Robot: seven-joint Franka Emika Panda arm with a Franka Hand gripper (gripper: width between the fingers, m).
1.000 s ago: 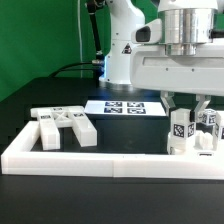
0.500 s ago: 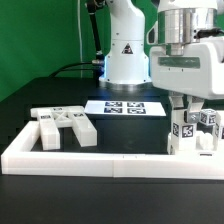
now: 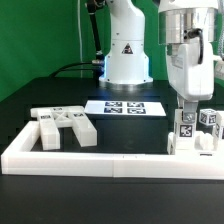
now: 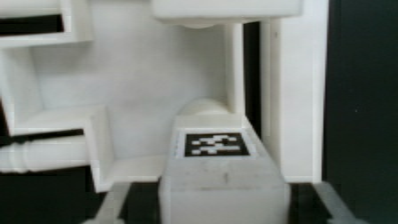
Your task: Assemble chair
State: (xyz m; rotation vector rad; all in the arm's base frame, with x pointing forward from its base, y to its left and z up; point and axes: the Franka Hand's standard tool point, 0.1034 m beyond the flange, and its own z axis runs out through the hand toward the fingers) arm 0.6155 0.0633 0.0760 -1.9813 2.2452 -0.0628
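Gripper closed on the upright post [image 3: 184, 130], long axis vertical, within chair [image 3: 205, 140] by near edge of table [image 3: 30, 100], toward the exterior view's right corner. Jaws partly open, holding the post.

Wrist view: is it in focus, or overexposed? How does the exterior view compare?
Wrist view: soft overall, the tagged part near the lens blurred, white surfaces nearly washed out. Exterior view: evenly lit, sharper; tags on the marker board are distinct.
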